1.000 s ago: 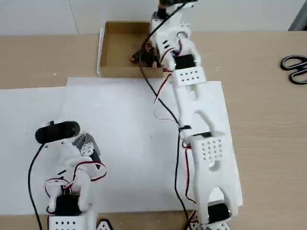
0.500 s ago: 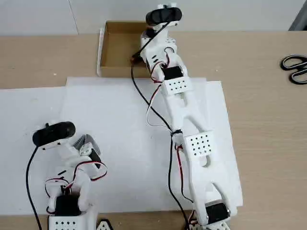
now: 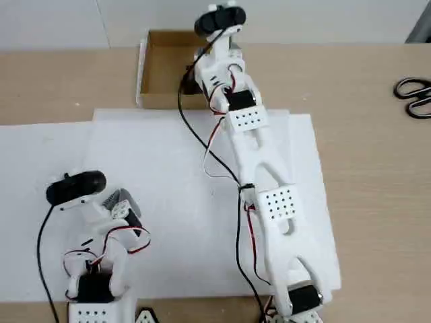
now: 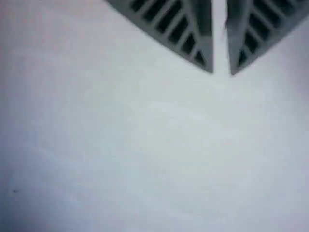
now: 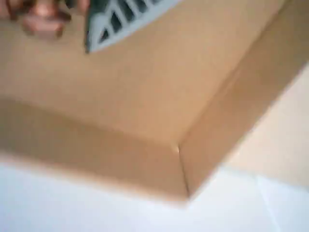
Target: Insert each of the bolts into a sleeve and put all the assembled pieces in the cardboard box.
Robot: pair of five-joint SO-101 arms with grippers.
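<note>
You have a light wooden table (image 3: 363,87) in front of you, and a big white sheet (image 3: 168,168) lies flat on it, covering the near and left part. The cardboard box (image 3: 161,102) sits on the bare wood just past the sheet's far edge. Look way over to the right side — a pair of scissors (image 3: 414,96) lies there, well apart from the sheet.
</note>
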